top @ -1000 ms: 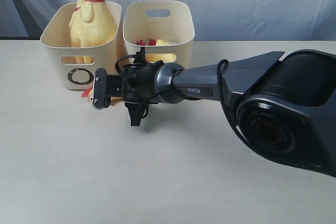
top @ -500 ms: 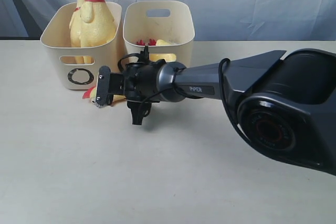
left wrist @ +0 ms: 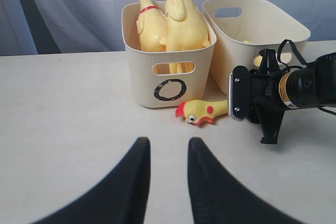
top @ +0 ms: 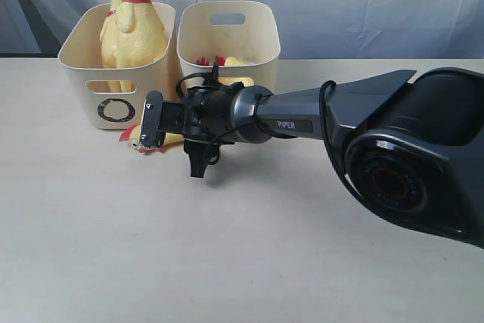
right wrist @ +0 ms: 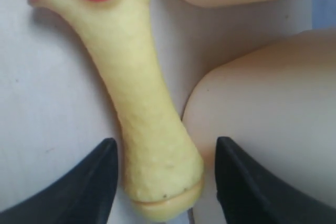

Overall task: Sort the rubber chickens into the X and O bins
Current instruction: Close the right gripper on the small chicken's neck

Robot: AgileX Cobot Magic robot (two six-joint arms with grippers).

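Observation:
Two long yellow rubber chickens (top: 134, 32) stand in the cream O bin (top: 113, 111). A shorter chicken (top: 140, 139) lies on the table in front of the bins, head to the left. My right gripper (top: 155, 128) reaches across and stands open astride its body (right wrist: 142, 103), one finger on each side with a gap showing at the fingertips (right wrist: 107, 150). The second cream bin (top: 227, 32) has its mark hidden by the arm. My left gripper (left wrist: 168, 142) is open over bare table, nothing between its fingers, and lies outside the exterior view.
Something yellow with red parts (top: 227, 62) lies inside the second bin. Both bins stand side by side at the back of the table (top: 113, 247), against a pale curtain. The right arm's large dark base (top: 408, 164) fills the right side.
My right gripper has slid slightly to the right along the lying chicken, so more of its head shows. The bins and the standing chickens have not moved.

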